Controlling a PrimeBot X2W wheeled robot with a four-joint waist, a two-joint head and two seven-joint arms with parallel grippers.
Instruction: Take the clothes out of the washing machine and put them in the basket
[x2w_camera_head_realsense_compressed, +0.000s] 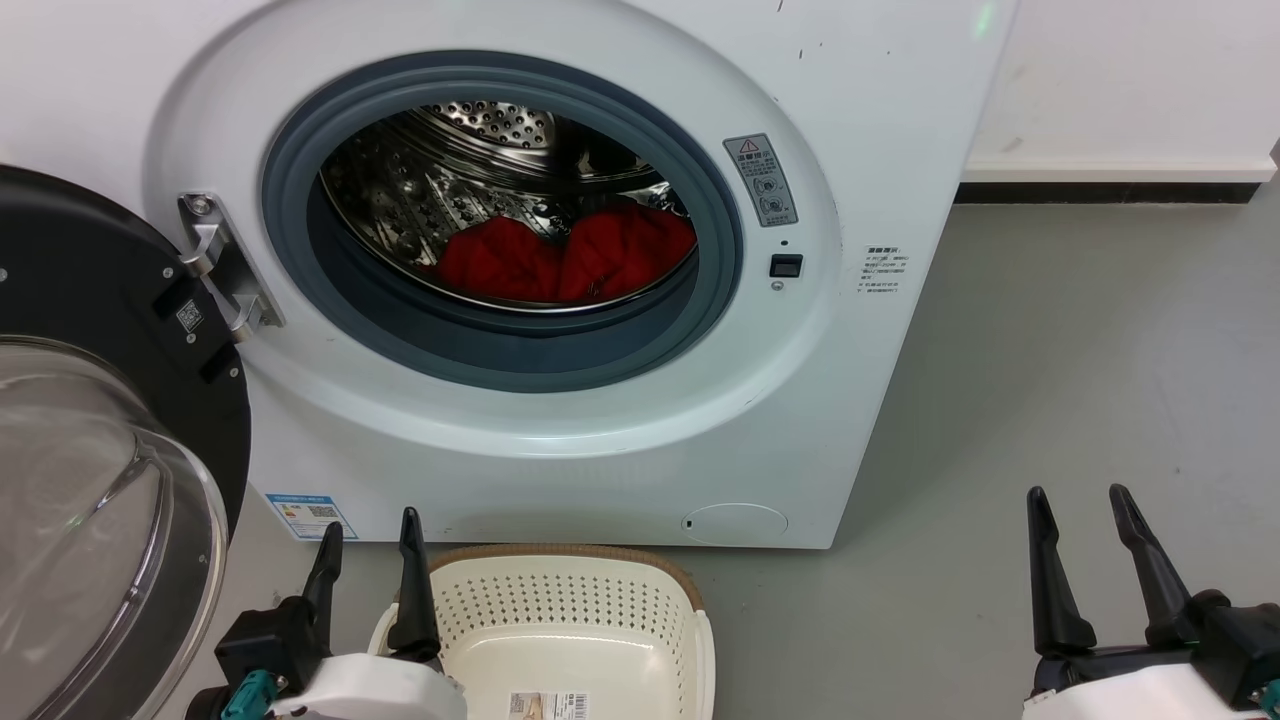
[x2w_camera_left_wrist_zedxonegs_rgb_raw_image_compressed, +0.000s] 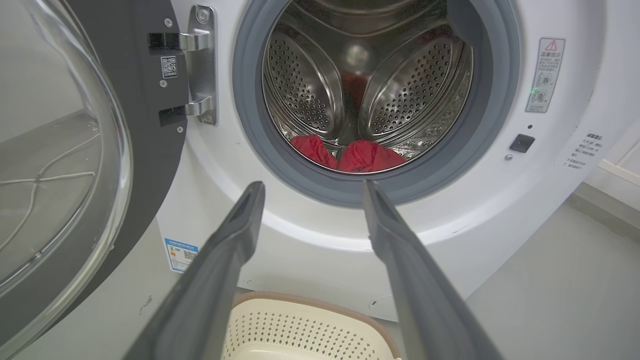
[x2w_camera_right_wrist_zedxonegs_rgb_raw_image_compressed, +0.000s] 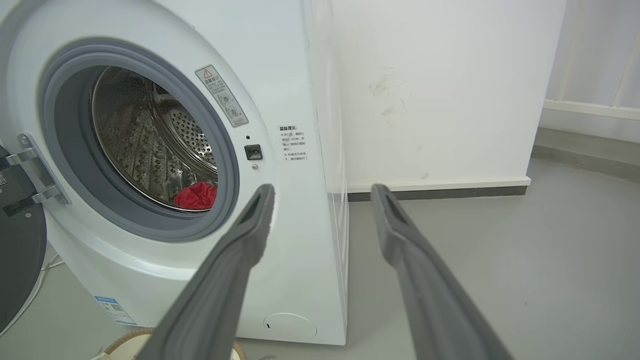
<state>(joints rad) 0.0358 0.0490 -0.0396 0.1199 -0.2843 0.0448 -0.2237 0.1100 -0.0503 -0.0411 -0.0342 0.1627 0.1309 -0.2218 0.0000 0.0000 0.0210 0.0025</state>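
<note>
The clothes (x2w_camera_head_realsense_compressed: 565, 262) lie as two red mounds at the bottom of the steel drum (x2w_camera_head_realsense_compressed: 480, 130), towards its right side, inside the washing machine (x2w_camera_head_realsense_compressed: 880, 120). The lower lip of the grey rubber ring (x2w_camera_head_realsense_compressed: 500, 345) rises in front of them and hides their lower edge. The porthole stands open: the door (x2w_camera_head_realsense_compressed: 90, 480), black-rimmed with a clear glass dome, is swung out on its metal hinge (x2w_camera_head_realsense_compressed: 215, 265) to the left of the opening. The basket (x2w_camera_head_realsense_compressed: 560, 600) sits on the floor right in front of the machine's base, below the porthole. It holds none of the clothes, and a barcode sticker (x2w_camera_head_realsense_compressed: 548, 705) shows on its bottom. The left gripper (x2w_camera_head_realsense_compressed: 370, 522) is low, between the door and the basket, its fingers spread apart and holding nothing. In the head view its inner finger overlaps the basket's left rim, and in the left wrist view it points towards the porthole. The right gripper (x2w_camera_head_realsense_compressed: 1077, 494) is well off to the right of the machine over bare floor, its fingers also spread and empty. The floor (x2w_camera_head_realsense_compressed: 1050, 400) is smooth and grey. A white wall (x2w_camera_head_realsense_compressed: 1130, 80) with a dark strip along its foot (x2w_camera_head_realsense_compressed: 1110, 190) runs behind the machine. On the machine's front are a warning label (x2w_camera_head_realsense_compressed: 760, 180), a small black latch (x2w_camera_head_realsense_compressed: 786, 266), a blue sticker (x2w_camera_head_realsense_compressed: 310, 515) and a round cap (x2w_camera_head_realsense_compressed: 735, 524) near the base.
</note>
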